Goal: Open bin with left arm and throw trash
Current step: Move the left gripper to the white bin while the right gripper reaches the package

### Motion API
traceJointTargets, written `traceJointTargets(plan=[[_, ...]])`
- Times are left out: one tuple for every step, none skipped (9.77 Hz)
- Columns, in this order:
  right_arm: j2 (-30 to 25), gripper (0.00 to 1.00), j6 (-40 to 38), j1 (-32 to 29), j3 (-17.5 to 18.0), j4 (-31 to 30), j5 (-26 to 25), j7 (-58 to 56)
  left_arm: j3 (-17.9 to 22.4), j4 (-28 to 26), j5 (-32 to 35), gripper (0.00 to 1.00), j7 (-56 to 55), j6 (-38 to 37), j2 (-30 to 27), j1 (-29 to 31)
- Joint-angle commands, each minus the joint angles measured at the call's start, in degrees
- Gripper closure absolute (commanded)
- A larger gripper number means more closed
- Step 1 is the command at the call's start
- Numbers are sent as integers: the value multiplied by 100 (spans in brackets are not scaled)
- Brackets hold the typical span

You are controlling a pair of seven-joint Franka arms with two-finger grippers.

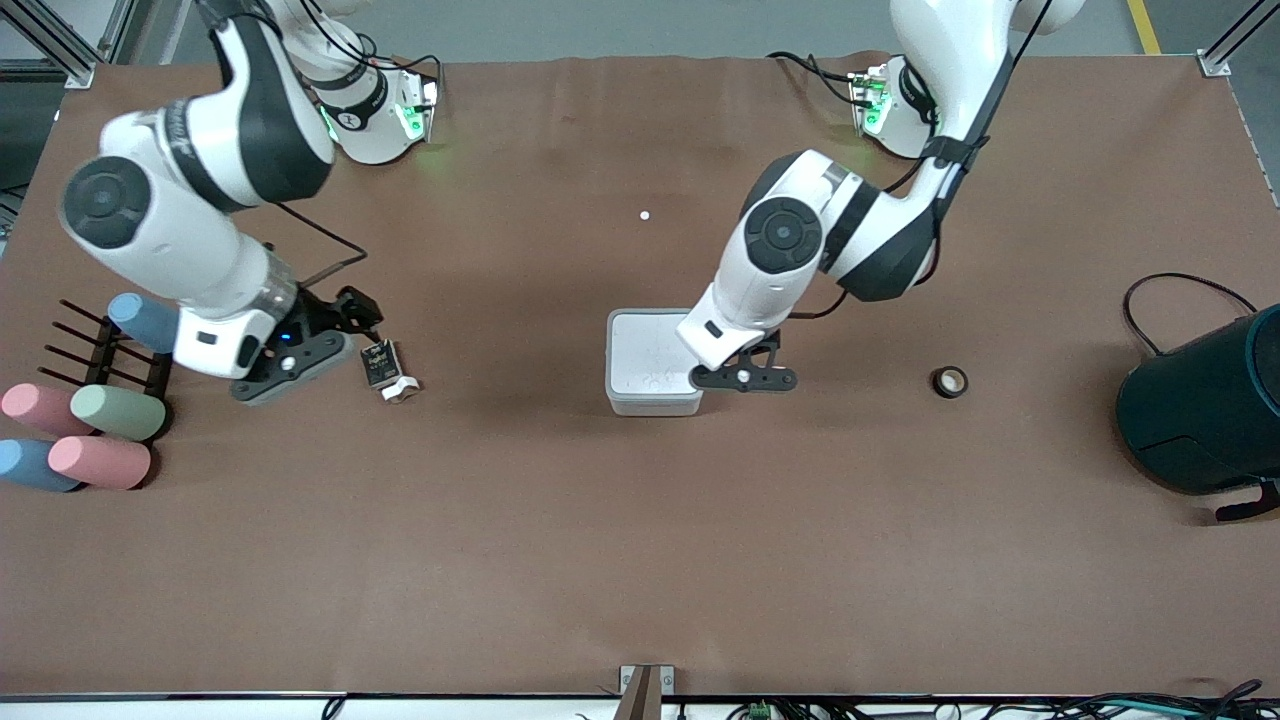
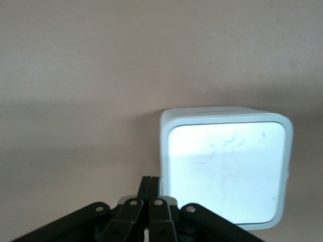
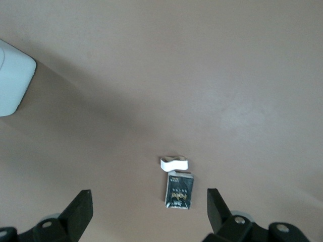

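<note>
The bin (image 1: 648, 362) stands mid-table with its flat white lid shut. My left gripper (image 1: 705, 380) is shut and empty, its fingertips well above the bin's corner toward the left arm's end. In the left wrist view the closed fingers (image 2: 151, 185) show in front of the bin's edge (image 2: 163, 151). My right gripper (image 1: 335, 338) is open over the table, next to the black printed packet (image 1: 379, 362) and its white scrap (image 1: 402, 388). In the right wrist view the packet (image 3: 179, 190) and scrap (image 3: 174, 163) lie just ahead of the open gripper (image 3: 149, 202). The black ring (image 1: 950, 381) lies toward the left arm's end.
A large dark teal drum (image 1: 1200, 410) with a black cable (image 1: 1180, 285) sits at the left arm's end. Pastel cylinders (image 1: 100, 460) and a black rack (image 1: 110, 350) lie at the right arm's end. A tiny white speck (image 1: 645, 215) lies farther back. A bin corner (image 3: 12, 80) shows in the right wrist view.
</note>
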Motion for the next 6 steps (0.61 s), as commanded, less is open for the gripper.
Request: traceJointTargets(plan=[[142, 0, 814, -1, -41, -661, 26, -114, 20, 557, -6, 100, -269, 120, 525, -222], [501, 1, 860, -201, -41, -628, 25, -497, 20, 575, -6, 100, -348, 330, 622, -275], [583, 2, 852, -316, -41, -627, 25, -623, 20, 619, -6, 100, -349, 506, 710, -293], [610, 3, 852, -283, -41, -645, 25, -624, 20, 749, -14, 100, -349, 578, 832, -293], [723, 5, 878, -282, -41, -645, 25, -624, 20, 873, -14, 100, -366, 596, 921, -328], [794, 5, 1070, -265, -41, -671, 25, -624, 20, 891, -14, 100, -384, 596, 948, -355]])
